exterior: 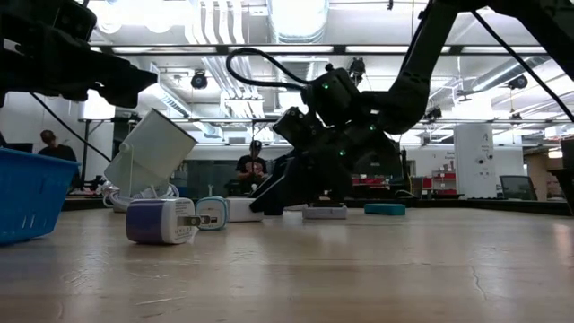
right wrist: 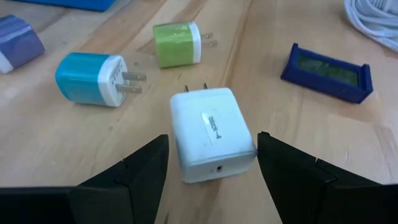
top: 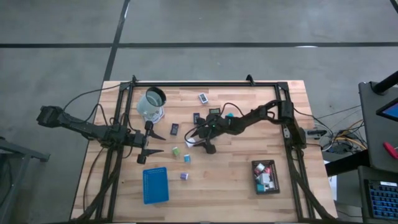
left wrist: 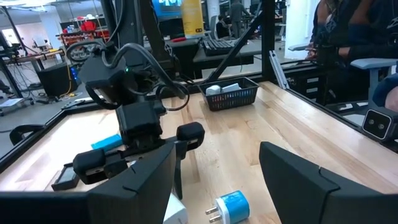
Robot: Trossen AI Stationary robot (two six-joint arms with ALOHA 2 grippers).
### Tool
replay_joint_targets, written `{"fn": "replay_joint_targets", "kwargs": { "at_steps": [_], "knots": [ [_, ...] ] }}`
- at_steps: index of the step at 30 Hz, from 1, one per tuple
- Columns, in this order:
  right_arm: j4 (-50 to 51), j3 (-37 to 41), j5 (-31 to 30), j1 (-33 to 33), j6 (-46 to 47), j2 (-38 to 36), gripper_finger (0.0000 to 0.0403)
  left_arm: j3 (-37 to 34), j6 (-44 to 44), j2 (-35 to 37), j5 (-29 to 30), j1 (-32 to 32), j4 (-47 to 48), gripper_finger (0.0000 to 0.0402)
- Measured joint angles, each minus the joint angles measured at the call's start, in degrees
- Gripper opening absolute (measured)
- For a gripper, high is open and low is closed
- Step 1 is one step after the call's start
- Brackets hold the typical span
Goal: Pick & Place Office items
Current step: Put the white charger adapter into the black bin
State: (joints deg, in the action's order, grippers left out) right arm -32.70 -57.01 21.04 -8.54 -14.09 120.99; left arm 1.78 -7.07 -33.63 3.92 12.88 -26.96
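A white plug block (right wrist: pixel 211 134) lies flat on the table, prongs pointing away from my right gripper (right wrist: pixel 211 177). That gripper is open, one finger on each side of the block, a narrow gap showing on both sides. In the high view it is at mid table (top: pixel 200 140). A teal block (right wrist: pixel 90 78), a green block (right wrist: pixel 177 43) and a purple block (right wrist: pixel 18 40) lie just beyond on the wood, with a flat dark blue rectangle (right wrist: pixel 326 71) off to one side. My left gripper (top: pixel 153 142) waits open, held level at the left.
A blue tray (top: pixel 155 185) sits near the front left, and a black tray (top: pixel 265 177) with several pieces at the front right. A grey-white container (top: pixel 152 104) stands at the back left. Flat dark rectangles (top: pixel 175 129) lie scattered behind mid table. People show beyond the table.
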Motion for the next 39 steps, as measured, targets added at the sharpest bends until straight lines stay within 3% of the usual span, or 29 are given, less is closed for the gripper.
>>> {"fn": "replay_joint_targets", "kwargs": {
  "at_steps": [39],
  "knots": [
    [0.80,-0.84,0.48,0.02,-0.07,0.00,0.0269,0.00,0.00,0.00,-0.01,0.00,0.00,0.0237]
  ]
}}
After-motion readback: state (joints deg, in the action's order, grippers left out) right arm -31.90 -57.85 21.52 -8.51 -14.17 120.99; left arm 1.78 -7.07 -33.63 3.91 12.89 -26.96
